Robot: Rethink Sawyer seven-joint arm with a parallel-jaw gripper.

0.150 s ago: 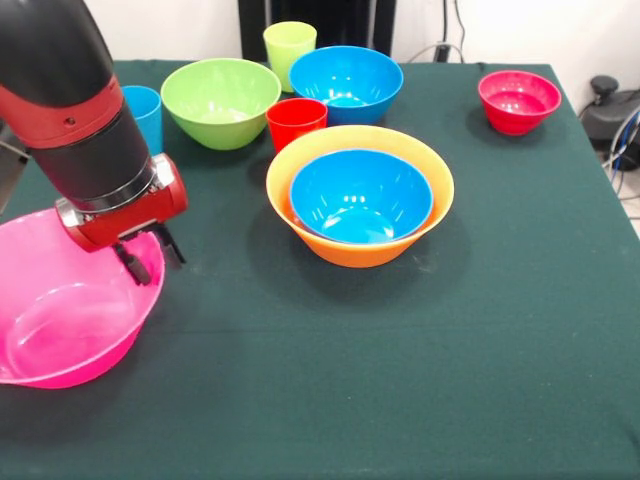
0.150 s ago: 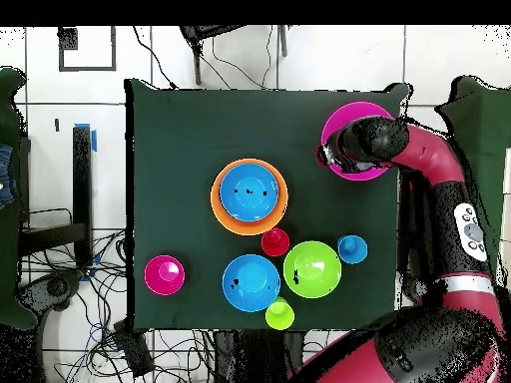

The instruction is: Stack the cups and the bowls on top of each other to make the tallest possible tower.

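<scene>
Two nested bowls form the tower mid-bench: the orange bowl holds a blue bowl. At one bench edge sits the pink bowl, with the fingers slightly apart over its rim, one inside and one outside, holding nothing that I can see. Beyond stand a lime green bowl, another blue bowl, the small red bowl, then red cup, green cup, blue cup
</scene>
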